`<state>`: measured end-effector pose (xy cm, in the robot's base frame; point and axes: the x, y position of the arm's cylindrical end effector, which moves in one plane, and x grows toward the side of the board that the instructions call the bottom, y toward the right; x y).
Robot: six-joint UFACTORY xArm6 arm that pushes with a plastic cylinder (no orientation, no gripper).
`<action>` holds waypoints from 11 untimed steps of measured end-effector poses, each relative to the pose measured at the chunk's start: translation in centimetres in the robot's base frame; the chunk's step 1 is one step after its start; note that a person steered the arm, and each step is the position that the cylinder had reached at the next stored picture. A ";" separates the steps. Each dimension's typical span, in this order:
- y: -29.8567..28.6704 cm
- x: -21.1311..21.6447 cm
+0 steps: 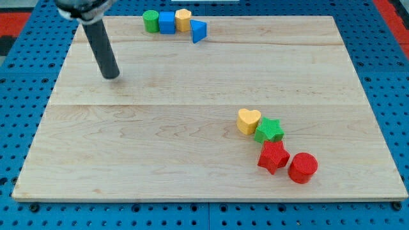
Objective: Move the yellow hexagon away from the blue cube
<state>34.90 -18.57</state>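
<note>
The yellow hexagon [183,18] sits at the view's top edge of the wooden board, touching the right side of the blue cube [167,22]. A green cylinder [151,20] touches the cube's left side. A blue triangular block [199,30] lies just right of and below the hexagon. My tip [112,76] rests on the board at the upper left, well to the left of and below this row, touching no block.
A yellow heart [248,120], green star [269,130], red star [273,156] and red cylinder [302,168] cluster at the lower right. The wooden board [160,147] lies on a blue perforated surface.
</note>
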 end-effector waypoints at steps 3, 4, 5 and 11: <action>-0.3 -15.1; 0.1 -15.8; 2.6 -15.6; 16.4 -15.6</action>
